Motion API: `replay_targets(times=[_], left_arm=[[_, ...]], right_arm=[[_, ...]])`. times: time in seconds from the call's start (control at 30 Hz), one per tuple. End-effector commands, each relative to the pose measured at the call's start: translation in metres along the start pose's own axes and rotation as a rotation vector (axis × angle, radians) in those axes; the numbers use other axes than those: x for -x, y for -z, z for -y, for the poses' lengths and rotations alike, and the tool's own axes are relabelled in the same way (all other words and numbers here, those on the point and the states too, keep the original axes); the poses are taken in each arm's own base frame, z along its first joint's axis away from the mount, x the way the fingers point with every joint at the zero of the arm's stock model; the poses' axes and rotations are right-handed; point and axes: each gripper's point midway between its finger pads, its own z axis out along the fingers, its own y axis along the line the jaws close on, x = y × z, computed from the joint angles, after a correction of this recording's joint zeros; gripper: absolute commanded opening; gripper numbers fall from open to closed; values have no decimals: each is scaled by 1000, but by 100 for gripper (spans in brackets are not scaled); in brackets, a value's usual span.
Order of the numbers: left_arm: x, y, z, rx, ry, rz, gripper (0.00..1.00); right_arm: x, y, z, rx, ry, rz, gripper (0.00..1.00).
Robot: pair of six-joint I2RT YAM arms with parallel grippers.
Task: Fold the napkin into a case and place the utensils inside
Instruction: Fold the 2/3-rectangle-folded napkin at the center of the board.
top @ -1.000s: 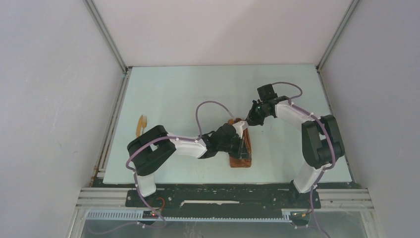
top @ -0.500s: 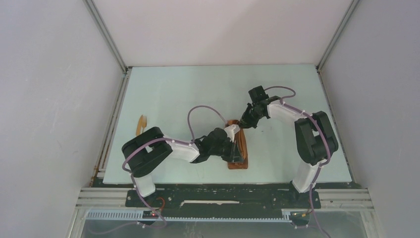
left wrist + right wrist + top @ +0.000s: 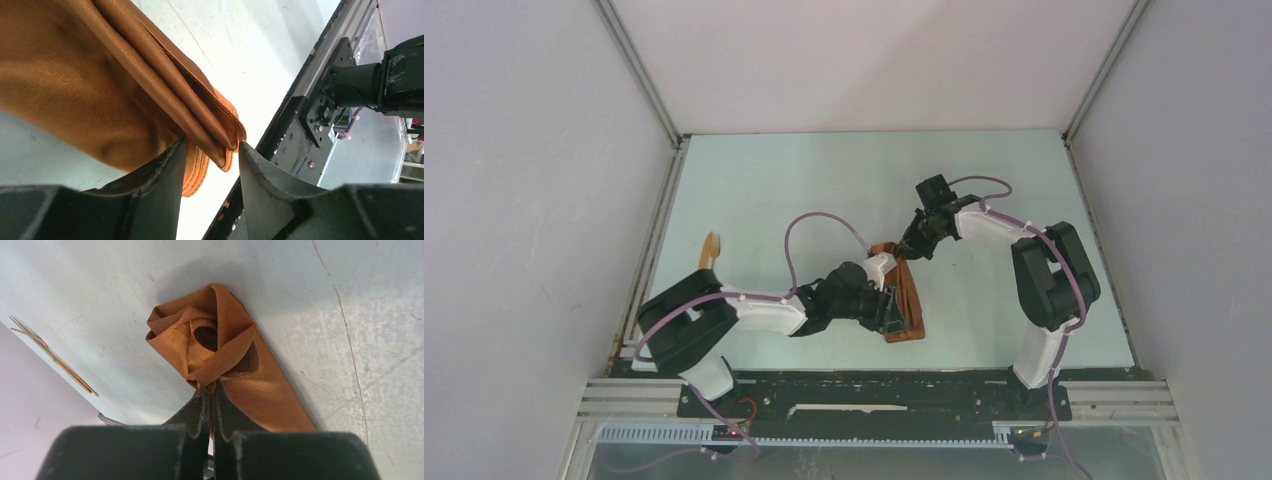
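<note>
I've got the rust-orange cloth napkin (image 3: 908, 305), folded into a narrow strip, lying on the pale counter (image 3: 804, 190) around the middle and closer to the near edge. Its long side runs away from that edge. My right end effector (image 3: 211, 392) is clamped tight on the far end, where the cloth bunches into a loose curl with a hole through it. My left end effector (image 3: 210, 150) is at the near end with its jaws parted on either side of the stacked layers. The slim light-brown wooden utensils (image 3: 710, 250) lie over by the left edge, well apart from the napkin.
</note>
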Motion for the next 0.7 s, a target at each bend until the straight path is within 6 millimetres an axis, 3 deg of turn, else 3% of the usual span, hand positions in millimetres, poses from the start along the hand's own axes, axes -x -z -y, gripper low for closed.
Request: replay_targets(times=[0.0,0.13,0.27,0.33,0.4,0.67], left_arm=[[20,24,8,27,-110,57,50],[22,47,2,74,-75,83,52],[33,61,-35,159,136,130,52],[36,59,-62,208,257,149,52],[39,55,-75,201,346,156,52],[56,21,-95,219,390,143,44]], right_arm=[[4,0,-21,32,1,20,0],[1,-1,-23,29,6,15,0],[1,0,-24,29,0,20,0],[0,0,-26,32,-4,20,0],[-2,0,-28,37,-6,19,0],[-8,-2,-31,21,-19,39,0]])
